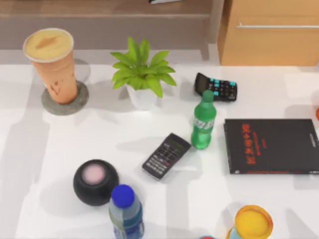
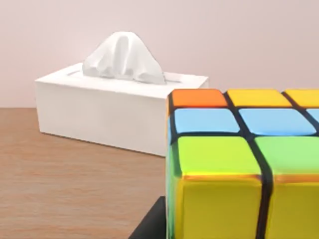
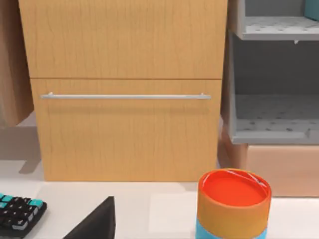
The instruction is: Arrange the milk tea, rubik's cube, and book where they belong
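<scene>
Fingers' state unclear – rubik's cube (image 2: 244,164) close up by tissue box (image 2: 119,107), milk tea (image 1: 52,64) on coaster (image 1: 65,104)

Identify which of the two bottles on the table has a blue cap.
The clear bottle by the black sphere; the other bottle is green, cap included.

1. A rendered home-office or study desk: a white table (image 1: 20,164) bearing calculators (image 1: 216,88), a black book (image 1: 271,146) and a potted plant (image 1: 142,74).
2. At twelve o'clock stand a wooden drawer cabinet (image 3: 124,89) and grey shelves (image 3: 274,119).
3. A tissue box (image 2: 117,107) rests on wood.
</scene>
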`<action>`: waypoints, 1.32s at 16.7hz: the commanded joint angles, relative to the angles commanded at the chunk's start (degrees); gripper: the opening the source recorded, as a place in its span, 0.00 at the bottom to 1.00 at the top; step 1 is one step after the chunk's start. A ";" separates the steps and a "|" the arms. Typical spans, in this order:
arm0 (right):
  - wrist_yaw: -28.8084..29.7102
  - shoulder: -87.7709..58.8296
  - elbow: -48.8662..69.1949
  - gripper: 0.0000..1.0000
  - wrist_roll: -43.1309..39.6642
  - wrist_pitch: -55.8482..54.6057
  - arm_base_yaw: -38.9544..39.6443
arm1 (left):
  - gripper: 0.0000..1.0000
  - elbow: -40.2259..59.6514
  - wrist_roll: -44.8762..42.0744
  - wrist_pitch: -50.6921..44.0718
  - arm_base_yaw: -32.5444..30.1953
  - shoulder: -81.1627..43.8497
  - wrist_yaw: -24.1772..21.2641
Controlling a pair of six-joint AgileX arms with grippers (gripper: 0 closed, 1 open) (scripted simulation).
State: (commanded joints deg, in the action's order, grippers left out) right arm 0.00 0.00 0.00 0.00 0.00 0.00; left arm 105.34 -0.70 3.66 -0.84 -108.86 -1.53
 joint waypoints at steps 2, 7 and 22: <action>0.00 0.00 0.00 1.00 0.00 0.00 0.00 | 0.45 0.00 0.00 0.00 0.00 0.00 0.00; 0.00 0.00 0.00 1.00 0.00 0.00 0.00 | 0.83 0.00 0.00 0.00 0.00 0.00 0.00; 0.00 0.00 0.00 1.00 0.00 0.00 0.00 | 1.00 -3.63 -0.06 0.87 -0.01 3.10 0.06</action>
State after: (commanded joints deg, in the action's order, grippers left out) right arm 0.00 0.00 0.00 0.00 0.00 0.00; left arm 101.71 -0.76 4.53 -0.85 -105.76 -1.46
